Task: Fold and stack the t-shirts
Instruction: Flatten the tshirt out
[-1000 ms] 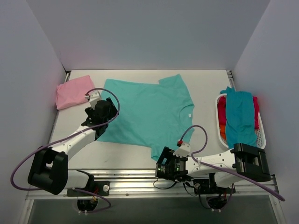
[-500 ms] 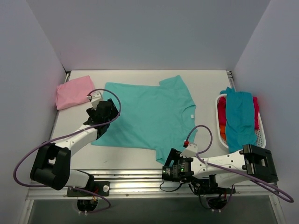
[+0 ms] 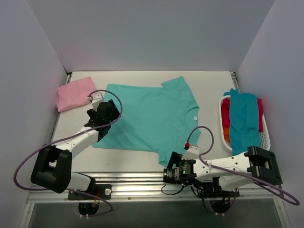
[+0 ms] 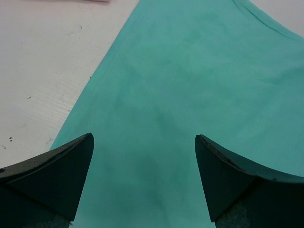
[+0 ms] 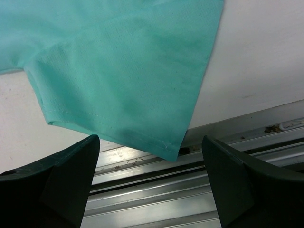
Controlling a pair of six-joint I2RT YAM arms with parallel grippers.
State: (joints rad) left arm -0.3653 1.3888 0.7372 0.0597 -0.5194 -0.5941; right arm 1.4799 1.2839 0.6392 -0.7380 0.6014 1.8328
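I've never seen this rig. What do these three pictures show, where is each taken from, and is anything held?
Two robot arms are bolted at the near edge of a table. The wide picture is from a fixed camera overhead; the other two are from cameras on each wrist, with dark fingers at the bottom corners. A mint-teal t-shirt lies spread flat mid-table, a folded pink t-shirt sits at the far left, and a white basket on the right holds more shirts. The left gripper is over the spread shirt's left side, the right gripper over its near corner. Both are open and hold nothing.
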